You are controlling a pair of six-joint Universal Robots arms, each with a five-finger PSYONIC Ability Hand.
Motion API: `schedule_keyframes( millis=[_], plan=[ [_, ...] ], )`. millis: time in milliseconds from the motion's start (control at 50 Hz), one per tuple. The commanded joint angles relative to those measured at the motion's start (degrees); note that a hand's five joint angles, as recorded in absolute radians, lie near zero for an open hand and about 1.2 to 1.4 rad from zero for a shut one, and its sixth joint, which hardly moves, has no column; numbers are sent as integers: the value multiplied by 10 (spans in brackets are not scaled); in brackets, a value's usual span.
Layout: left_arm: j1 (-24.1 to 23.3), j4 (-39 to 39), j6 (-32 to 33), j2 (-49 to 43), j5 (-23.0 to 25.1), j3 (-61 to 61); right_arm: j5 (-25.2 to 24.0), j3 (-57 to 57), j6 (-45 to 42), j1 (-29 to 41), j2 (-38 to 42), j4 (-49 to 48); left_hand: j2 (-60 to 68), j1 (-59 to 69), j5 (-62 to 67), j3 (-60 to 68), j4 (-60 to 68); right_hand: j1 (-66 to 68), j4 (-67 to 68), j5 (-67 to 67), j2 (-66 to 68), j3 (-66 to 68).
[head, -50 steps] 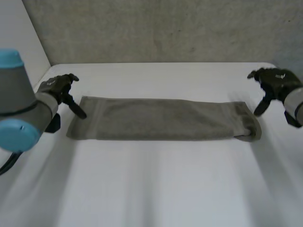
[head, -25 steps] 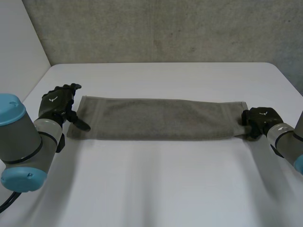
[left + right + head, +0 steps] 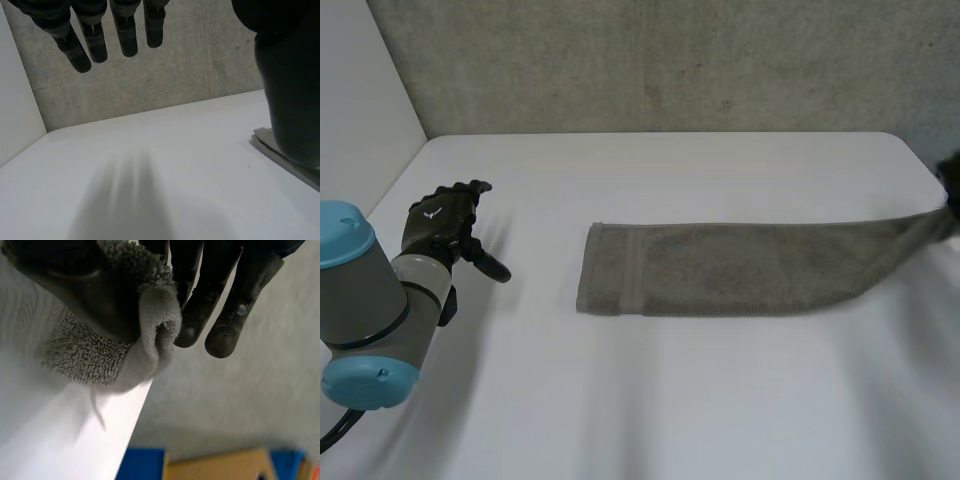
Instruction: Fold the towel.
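The towel (image 3: 720,268) is a long, narrow strip of grey-green terry with a looped, nubbly pile and a flat hem band across its left short end. Most of it lies flat on the smooth white counter (image 3: 670,400), right of the middle. Its right end narrows and lifts off the surface toward the counter's right edge. There the right hand (image 3: 85,285) grasps it, a bunched fold of the cloth pinched between the thumb and the fingers (image 3: 225,295), with a loose thread hanging below. The left hand (image 3: 442,222) is well apart from the towel's left end, above the bare counter. Its fingers (image 3: 95,40) are released and straight, holding nothing. A rough grey concrete wall (image 3: 670,60) stands behind.
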Motion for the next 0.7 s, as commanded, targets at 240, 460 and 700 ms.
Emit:
schedule_keyframes(
  millis=[240, 460, 700],
  plan=[
    [-1, 2, 3, -2, -1, -5, -58, -79, -19, 438, 98, -4, -45, -47, -125, -37, -49, -179, -188, -183, -174, -175],
    [-2, 2, 4, -10, 0, -5, -15, -45, 35, 401, 69, -2, -45, -47, -125, -37, -49, -660, -670, -665, -655, -656],
    [-21, 1, 4, -16, 1, -5, -32, 152, 155, 253, -34, -11, -45, -47, -125, -37, -49, -660, -670, -665, -655, -656]
  ],
)
